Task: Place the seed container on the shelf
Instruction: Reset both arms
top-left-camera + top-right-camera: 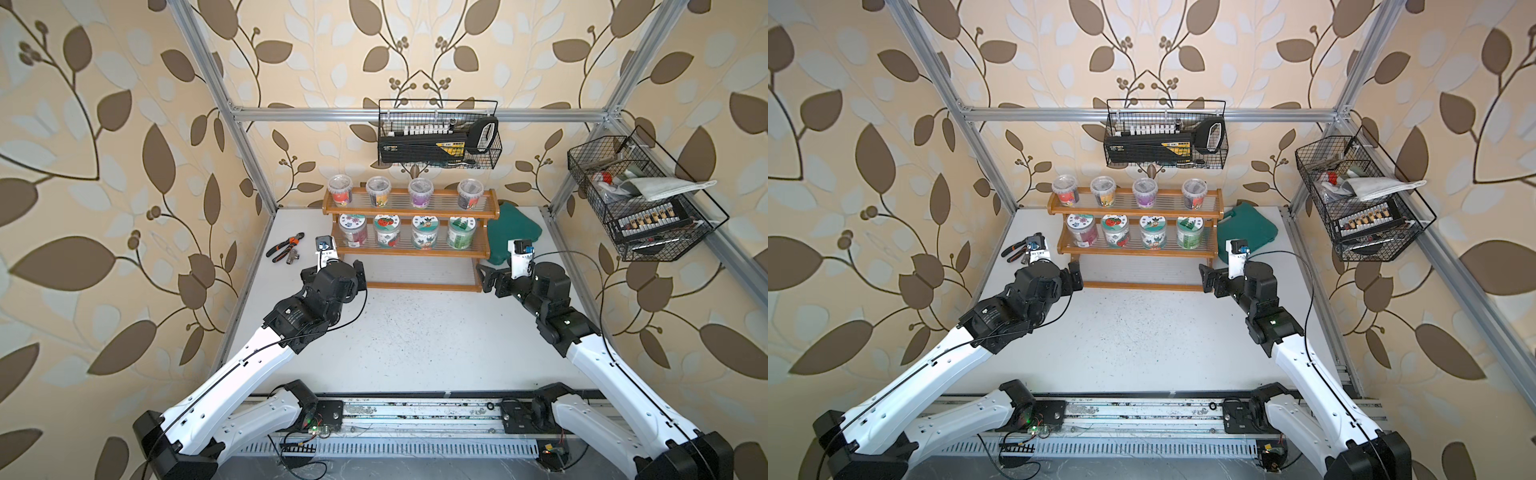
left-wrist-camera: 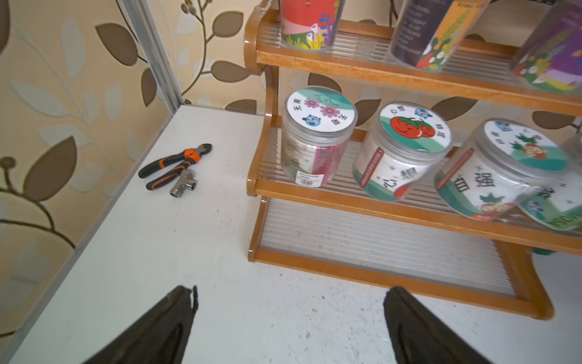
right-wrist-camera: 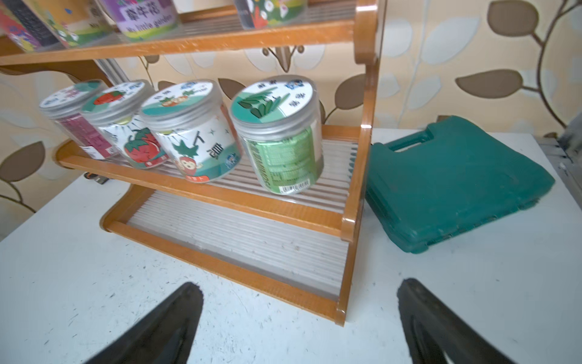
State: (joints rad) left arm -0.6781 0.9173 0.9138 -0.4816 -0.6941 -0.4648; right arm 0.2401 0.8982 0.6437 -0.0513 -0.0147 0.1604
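Note:
The shelf (image 1: pixel 409 252) (image 1: pixel 1138 251) stands at the back of the table, with an orange-brown frame and clear ribbed tiers. Several labelled jars stand on its top and middle tiers. A green-labelled seed container (image 1: pixel 461 232) (image 1: pixel 1190 232) (image 3: pixel 280 138) stands upright at the right end of the middle tier. My right gripper (image 1: pixel 486 278) (image 3: pixel 300 283) is open over the table, in front of the shelf's right front corner and apart from that jar. My left gripper (image 1: pixel 360 274) (image 2: pixel 291 290) is open by the left front corner, holding nothing.
Orange-handled pliers (image 1: pixel 286 245) and a metal fitting (image 1: pixel 292 258) lie left of the shelf. A green plastic case (image 1: pixel 515 232) lies right of it. Black wire baskets hang on the back wall (image 1: pixel 438 133) and the right wall (image 1: pixel 640 199).

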